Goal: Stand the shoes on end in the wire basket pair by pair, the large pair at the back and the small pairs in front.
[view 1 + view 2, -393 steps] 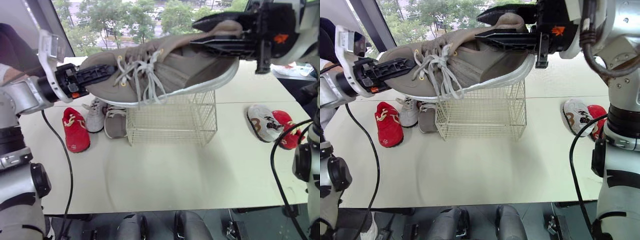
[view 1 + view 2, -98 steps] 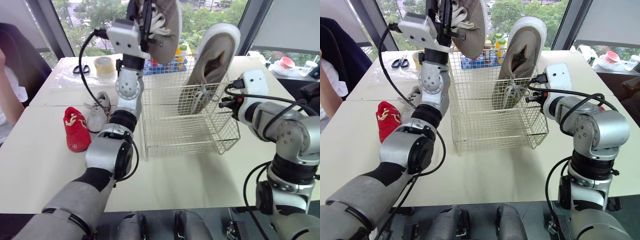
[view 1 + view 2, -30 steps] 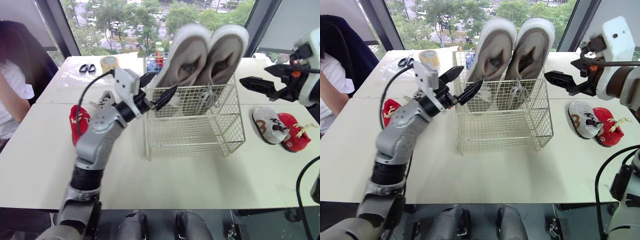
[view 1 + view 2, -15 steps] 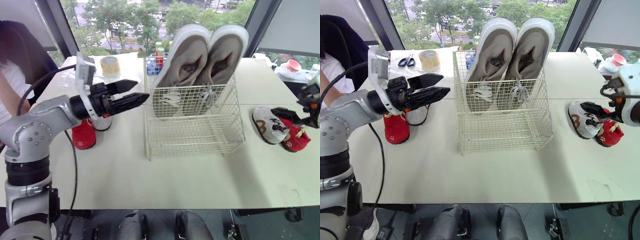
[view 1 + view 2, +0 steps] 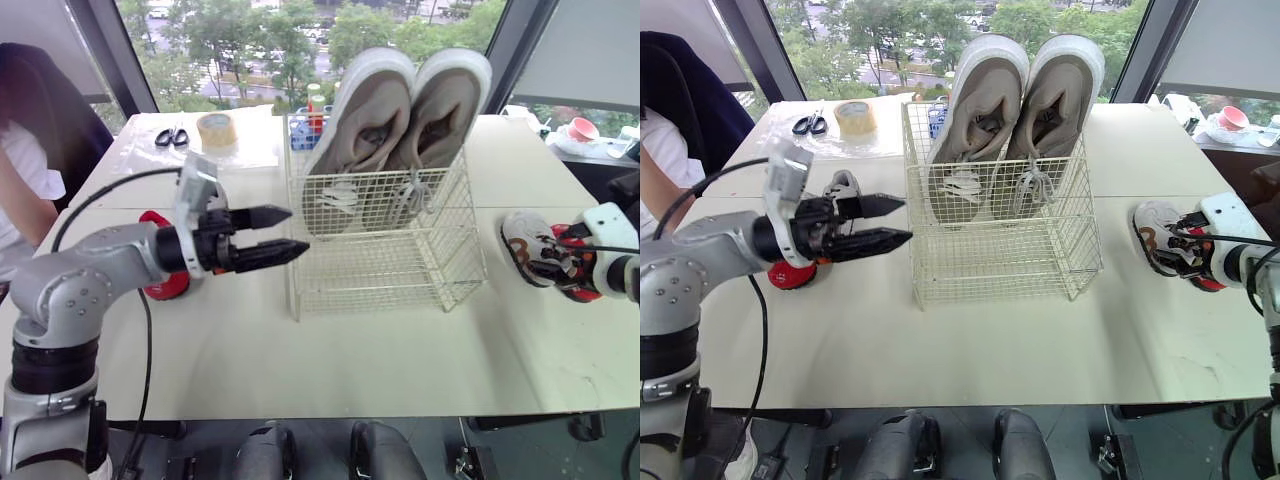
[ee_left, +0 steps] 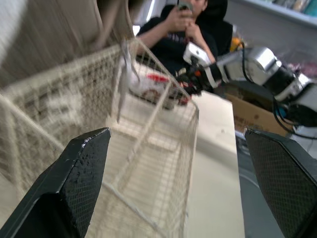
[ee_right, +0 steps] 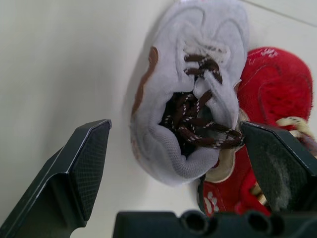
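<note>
Left gripper [image 5: 285, 232] spread; right gripper [image 7: 176, 148] spread over white shoe [image 5: 1152, 235], right of wire basket [image 5: 1000, 250].
We might pinch the touching red shoe [image 7: 277, 89].

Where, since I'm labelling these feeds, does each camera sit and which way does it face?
Head eyes: on the head, facing forward and down at the wire basket holding the large pair; left arm and right arm show.
Left wrist: looks along the open left end effector, past the basket, toward the right arm and a seated person.
Right wrist: looks along the open right end effector at the white shoe and red shoe.
Shared: basket in head and left wrist views.
</note>
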Controlling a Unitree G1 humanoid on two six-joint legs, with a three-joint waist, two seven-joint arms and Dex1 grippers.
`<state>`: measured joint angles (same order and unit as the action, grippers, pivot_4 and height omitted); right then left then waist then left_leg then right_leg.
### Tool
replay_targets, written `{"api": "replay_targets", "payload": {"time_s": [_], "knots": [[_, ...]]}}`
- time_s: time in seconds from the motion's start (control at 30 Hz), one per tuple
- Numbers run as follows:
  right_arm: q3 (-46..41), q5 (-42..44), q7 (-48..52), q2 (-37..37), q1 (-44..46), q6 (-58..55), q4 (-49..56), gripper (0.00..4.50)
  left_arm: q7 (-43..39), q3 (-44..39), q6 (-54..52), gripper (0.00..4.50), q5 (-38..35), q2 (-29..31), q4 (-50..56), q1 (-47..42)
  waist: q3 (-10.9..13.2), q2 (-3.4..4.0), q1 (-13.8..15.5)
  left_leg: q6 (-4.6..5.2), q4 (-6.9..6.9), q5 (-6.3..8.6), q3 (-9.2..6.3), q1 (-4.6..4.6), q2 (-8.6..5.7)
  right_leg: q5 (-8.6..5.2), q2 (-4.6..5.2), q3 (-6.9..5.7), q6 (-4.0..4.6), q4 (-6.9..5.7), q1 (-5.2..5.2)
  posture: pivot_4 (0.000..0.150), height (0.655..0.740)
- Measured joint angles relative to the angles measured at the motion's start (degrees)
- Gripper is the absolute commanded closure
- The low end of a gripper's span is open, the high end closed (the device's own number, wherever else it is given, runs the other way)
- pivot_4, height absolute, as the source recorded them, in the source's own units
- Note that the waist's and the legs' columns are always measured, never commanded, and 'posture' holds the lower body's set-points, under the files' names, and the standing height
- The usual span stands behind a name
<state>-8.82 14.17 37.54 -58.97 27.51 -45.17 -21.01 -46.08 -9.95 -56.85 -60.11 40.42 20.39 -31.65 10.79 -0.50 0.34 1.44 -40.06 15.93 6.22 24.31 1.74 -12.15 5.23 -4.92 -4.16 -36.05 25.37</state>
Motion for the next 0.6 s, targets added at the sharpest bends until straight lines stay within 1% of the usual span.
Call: {"api": "replay_targets", "payload": {"time_s": [0.17, 0.2, 0.27, 0.37, 0.47, 0.5, 0.6], "knots": [[1.1, -2.1, -0.5, 1.9, 2.2, 2.5, -4.5, 0.0, 1.3, 0.2, 1.5, 0.07, 1.3, -0.7, 2.0, 1.1, 0.0, 0.0, 0.1, -0.01, -0.01, 0.0, 0.0, -0.01, -0.01, 0.0, 0.0, 0.01, 0.01, 0.0, -0.02, 0.15, 0.74], [1.2, -2.5, -0.6, 2.1, 2.5, 3.1, -5.2, 0.54, 1.6, 0.2, 1.8, 0.0, 1.5, -1.0, 2.6, 1.4, 0.0, 0.0, 0.1, -0.01, -0.01, 0.0, 0.0, -0.01, 0.0, 0.0, 0.0, 0.01, 0.01, 0.01, -0.02, 0.15, 0.74], [1.3, -3.3, -0.7, 2.6, 2.7, 4.0, -5.9, 1.24, 2.6, 0.3, 2.3, 0.0, 2.2, -1.3, 3.2, 2.1, 0.0, 0.0, 0.1, -0.01, 0.0, 0.0, -0.01, -0.02, 0.01, 0.0, -0.01, 0.01, 0.01, 0.0, -0.02, 0.15, 0.74], [1.3, -3.9, -0.9, 3.5, 3.1, 4.6, -6.3, 2.78, 3.7, 1.2, 2.9, 0.0, 3.0, -2.4, 4.0, 2.3, 0.0, 0.0, 0.1, -0.01, -0.01, -0.01, 0.0, -0.04, 0.01, 0.01, -0.01, 0.01, 0.01, 0.0, -0.05, 0.15, 0.74], [1.6, -4.6, -1.0, 3.7, 3.3, 4.8, -6.3, 4.06, 4.1, 2.3, 3.5, 0.0, 3.4, -2.7, 4.6, 2.3, 0.0, 0.0, 0.0, -0.01, -0.01, -0.01, 0.0, -0.05, 0.01, 0.01, -0.02, 0.03, 0.01, 0.0, -0.05, 0.15, 0.74], [1.6, -4.9, -1.0, 3.7, 3.3, 4.8, -6.0, 4.25, 4.2, 2.5, 3.7, 0.0, 3.6, -2.8, 4.6, 2.3, 0.0, 0.0, 0.0, -0.01, -0.01, -0.01, 0.0, -0.05, 0.01, 0.01, -0.02, 0.03, 0.01, -0.01, -0.05, 0.15, 0.74], [1.5, -5.3, -1.8, 3.7, 2.8, 3.9, -3.1, 4.29, 4.3, 2.5, 4.0, 0.0, 4.4, -2.8, 4.2, 1.5, 0.0, 0.02, 0.1, -0.02, -0.01, -0.01, 0.01, -0.04, 0.01, 0.01, -0.02, 0.03, 0.01, -0.01, -0.03, 0.15, 0.74]]}}
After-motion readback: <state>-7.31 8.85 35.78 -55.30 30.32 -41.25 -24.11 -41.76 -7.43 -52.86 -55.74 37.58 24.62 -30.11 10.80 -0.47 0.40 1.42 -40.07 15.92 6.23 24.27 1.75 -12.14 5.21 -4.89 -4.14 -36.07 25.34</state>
